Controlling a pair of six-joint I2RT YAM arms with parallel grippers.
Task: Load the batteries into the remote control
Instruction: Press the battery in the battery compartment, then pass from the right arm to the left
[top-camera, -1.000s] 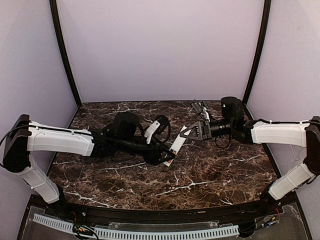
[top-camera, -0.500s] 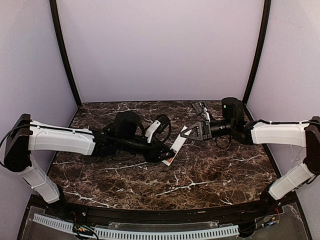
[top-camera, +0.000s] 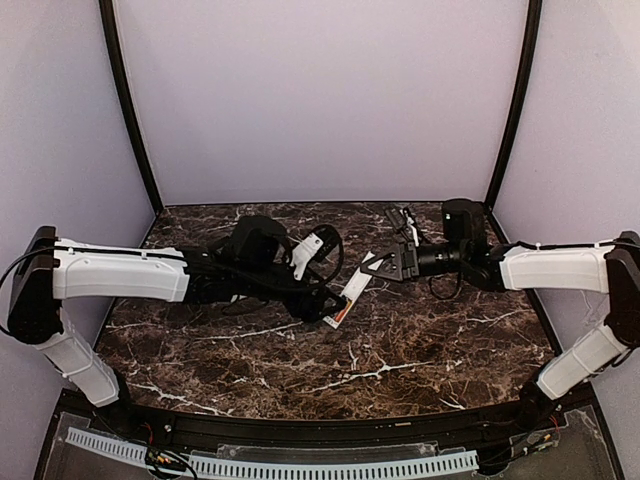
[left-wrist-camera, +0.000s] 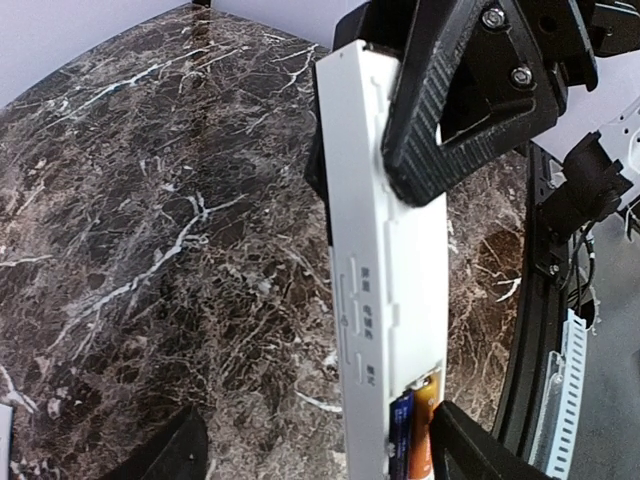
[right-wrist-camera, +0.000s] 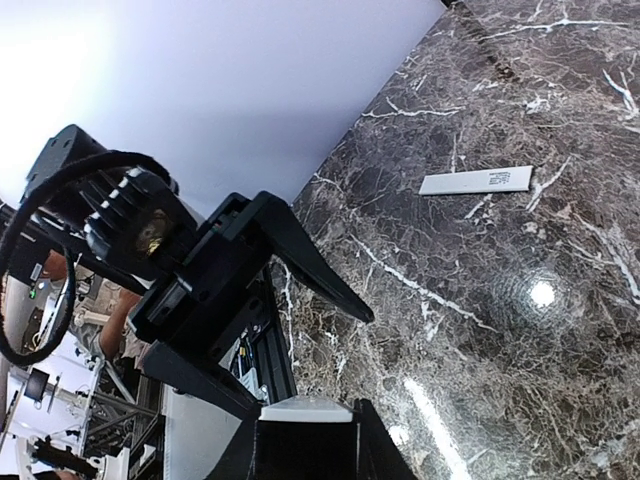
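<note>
The white remote control (top-camera: 352, 290) hangs tilted above the marble table between both arms. My right gripper (top-camera: 378, 268) is shut on its upper end, which shows as a white end face (right-wrist-camera: 300, 408) between its fingers (right-wrist-camera: 370, 450). In the left wrist view the remote (left-wrist-camera: 385, 260) runs down the frame, with its compartment open at the lower end. Two batteries sit side by side there, one orange (left-wrist-camera: 428, 430) and one blue (left-wrist-camera: 402, 440). My left gripper (top-camera: 325, 303) is open around that lower end; its right finger (left-wrist-camera: 475, 450) is beside the remote and its left finger (left-wrist-camera: 165, 450) stands well apart.
The thin white cover strip (right-wrist-camera: 475, 181) lies flat on the marble, apart from both grippers. Loose black cabling (top-camera: 400, 215) sits at the front corners. Purple walls enclose the table on three sides, and a black rim (top-camera: 330, 430) marks the near edge.
My left gripper has shifted slightly up and left along the remote's lower end. The right gripper still holds the upper end and has barely moved.
</note>
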